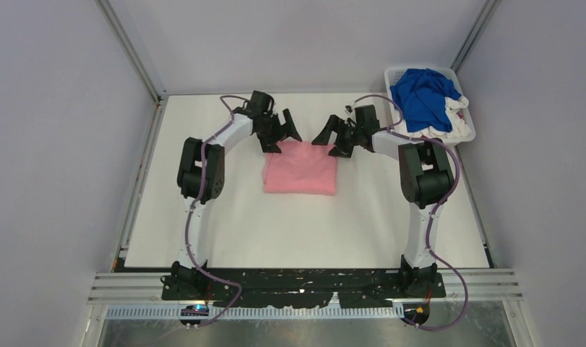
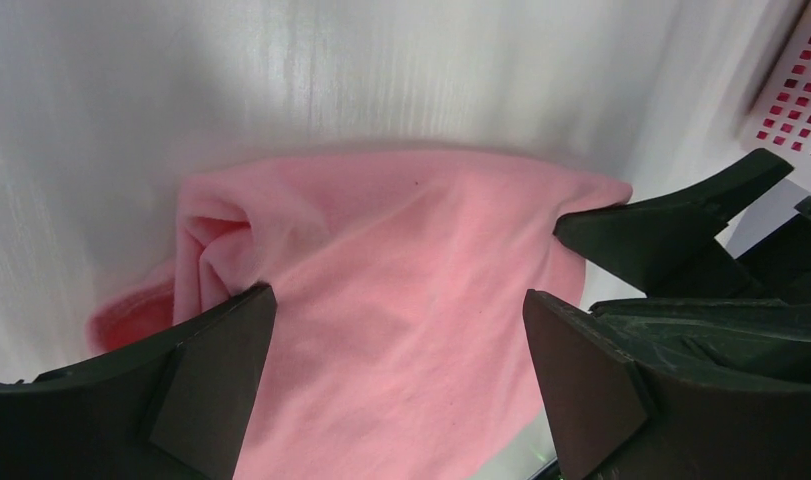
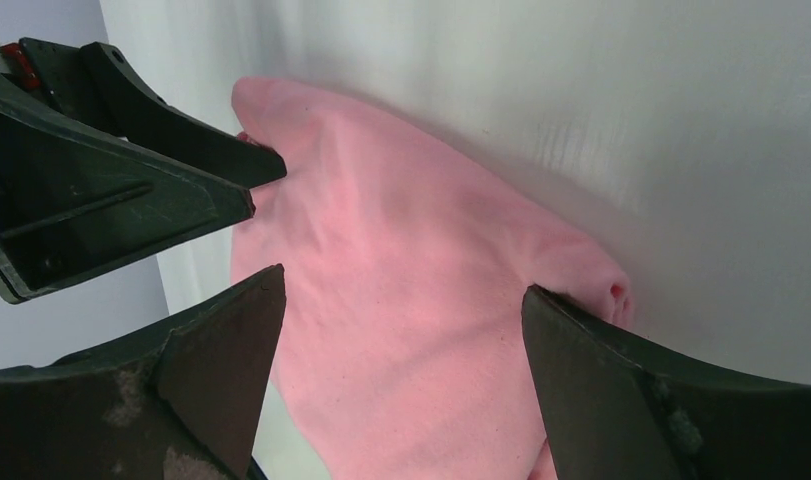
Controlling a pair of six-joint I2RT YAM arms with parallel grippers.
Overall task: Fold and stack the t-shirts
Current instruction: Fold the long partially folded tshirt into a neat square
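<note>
A light pink t-shirt (image 1: 301, 168) lies folded into a rough square in the middle of the table. It shows in the left wrist view (image 2: 401, 300) and the right wrist view (image 3: 421, 300). My left gripper (image 1: 281, 137) hovers open over its far left corner, holding nothing. My right gripper (image 1: 332, 141) hovers open over its far right corner, holding nothing. A royal blue t-shirt (image 1: 423, 95) and a white t-shirt (image 1: 456, 124) lie crumpled in the basket at the far right.
A white slatted plastic basket (image 1: 467, 136) stands at the table's far right corner; its wall shows in the left wrist view (image 2: 796, 90). Grey walls enclose the white table (image 1: 304, 231) on three sides.
</note>
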